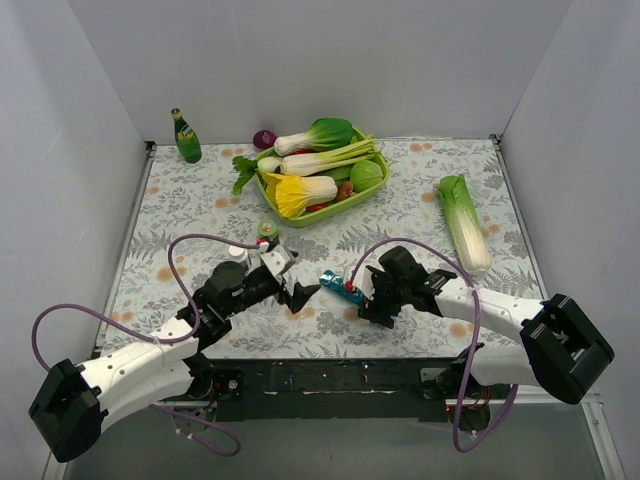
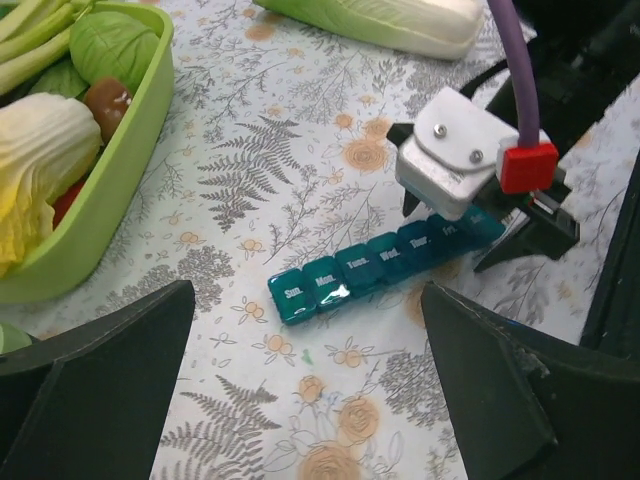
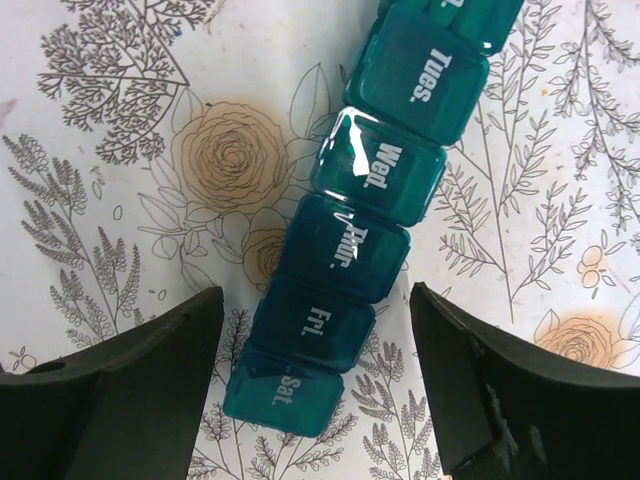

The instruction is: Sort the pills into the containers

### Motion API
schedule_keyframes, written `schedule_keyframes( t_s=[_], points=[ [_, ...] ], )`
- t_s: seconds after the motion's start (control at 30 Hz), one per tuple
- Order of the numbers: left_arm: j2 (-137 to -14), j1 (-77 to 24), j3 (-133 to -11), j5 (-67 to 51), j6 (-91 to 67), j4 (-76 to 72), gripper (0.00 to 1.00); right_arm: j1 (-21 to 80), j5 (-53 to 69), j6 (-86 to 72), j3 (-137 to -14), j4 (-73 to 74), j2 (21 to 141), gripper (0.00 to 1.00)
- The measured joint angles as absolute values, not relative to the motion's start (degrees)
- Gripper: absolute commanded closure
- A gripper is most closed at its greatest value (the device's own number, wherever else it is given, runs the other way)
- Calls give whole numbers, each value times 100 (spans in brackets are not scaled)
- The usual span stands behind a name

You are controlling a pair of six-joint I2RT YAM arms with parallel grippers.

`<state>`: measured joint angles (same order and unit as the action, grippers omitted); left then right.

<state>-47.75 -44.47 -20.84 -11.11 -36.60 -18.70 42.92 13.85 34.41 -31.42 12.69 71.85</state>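
From above, a teal pill organiser (image 1: 341,287) lies on the flower-patterned table (image 1: 200,215) near its front edge, running slantwise between the two arms. The left gripper (image 1: 300,295) sits just beside the organiser's left end, and the right gripper (image 1: 370,305) is at its right end. Farther back stand a lime-green basket (image 1: 335,208) heaped with vegetables and a green bottle (image 1: 186,137), with a long cabbage (image 1: 465,222) lying off to the right. In the left wrist view, the left gripper's two dark fingers (image 2: 100,390) are spread wide with nothing between them. Beyond the gap the organiser (image 2: 380,265) lies flat on the table, the lids from Sun. onward closed. Its far end runs under the right gripper (image 2: 465,225), and the basket (image 2: 120,190) is well off to the left. In the right wrist view, the right gripper's fingers (image 3: 130,390) are also spread apart. The Fri. and Sat. end of the organiser (image 3: 365,230) lies between them with a strip of table showing on either side, so they are pinching nothing. The lids from Tues. to Sat. are all closed.
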Motion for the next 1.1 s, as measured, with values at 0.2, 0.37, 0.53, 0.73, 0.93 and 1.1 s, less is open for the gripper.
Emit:
schedule_keyframes(
  t_s=[0.2, 0.37, 0.53, 0.73, 0.93, 1.1],
  points=[
    [-4873, -4442, -1879, -1922, -1997, -1671, 2, 4329, 1166, 3485, -3131, 1179, 7183, 47],
    [-5752, -4442, -1922, -2556, -967, -1439, 2, 4329, 1168, 3586, -3129, 1177, 7181, 55],
    [-6698, -4442, -2088, -3068, -445, -1308, 2, 4327, 1330, 3839, -3094, 1177, 7122, 60],
    [-7511, -4523, -2399, -3374, -316, -1614, 3, 4329, 1559, 4080, -3046, 1160, 7081, 61],
    [-8289, -4547, -2783, -3361, -336, -1986, 8, 4331, 1730, 4211, -3015, 1142, 7081, 61],
    [-8643, -4552, -3050, -3343, -506, -2126, 13, 4331, 1789, 4228, -3011, 1142, 7081, 61]
  ],
)
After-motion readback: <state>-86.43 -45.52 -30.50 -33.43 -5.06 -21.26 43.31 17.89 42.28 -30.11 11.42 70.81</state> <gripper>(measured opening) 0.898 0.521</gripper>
